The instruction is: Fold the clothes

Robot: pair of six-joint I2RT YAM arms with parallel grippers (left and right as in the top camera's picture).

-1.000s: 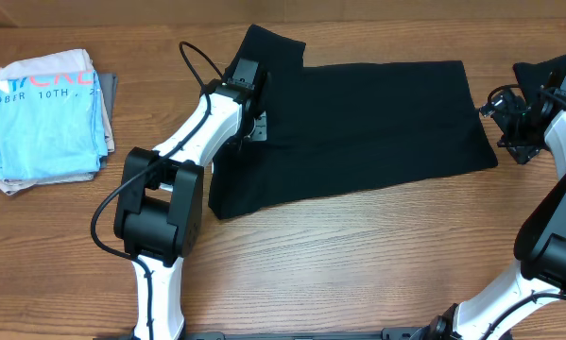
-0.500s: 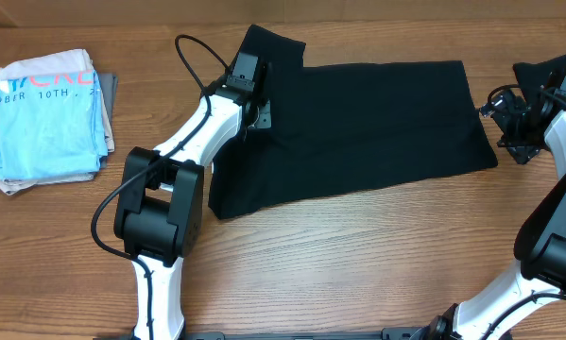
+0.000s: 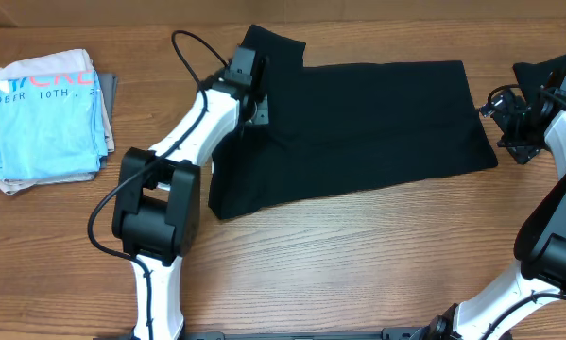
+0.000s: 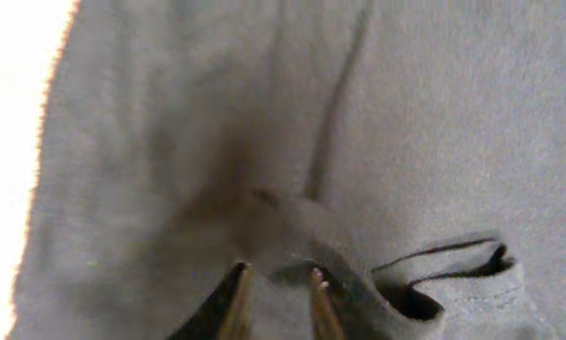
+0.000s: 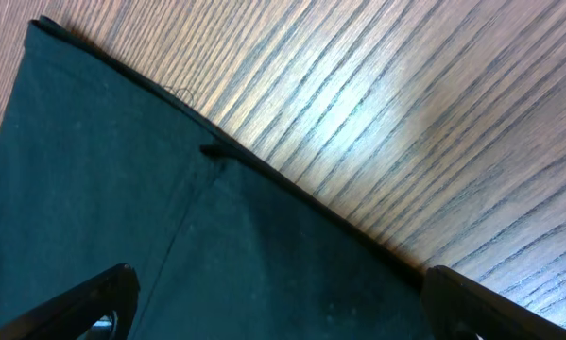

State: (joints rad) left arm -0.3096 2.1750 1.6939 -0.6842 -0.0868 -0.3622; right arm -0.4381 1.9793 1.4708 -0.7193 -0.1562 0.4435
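Note:
A large plain black T-shirt (image 3: 358, 123) lies spread on the wooden table, one sleeve pointing to the far left. My left gripper (image 3: 260, 111) is at the shirt's left part near that sleeve. In the left wrist view its fingers (image 4: 275, 283) are nearly together but opening, with no fabric pinched between them. My right gripper (image 3: 503, 127) is just off the shirt's right edge. In the right wrist view it (image 5: 283, 312) is wide open and empty above black fabric (image 5: 122, 189) with a hem and seam.
A folded light-blue T-shirt with printed lettering (image 3: 46, 118) lies on a small pile at the far left. Another black garment (image 3: 547, 71) lies at the far right edge, behind the right arm. Bare wood (image 3: 358, 255) runs along the front.
My left gripper has shifted slightly toward the far side of the table. The right arm has not moved.

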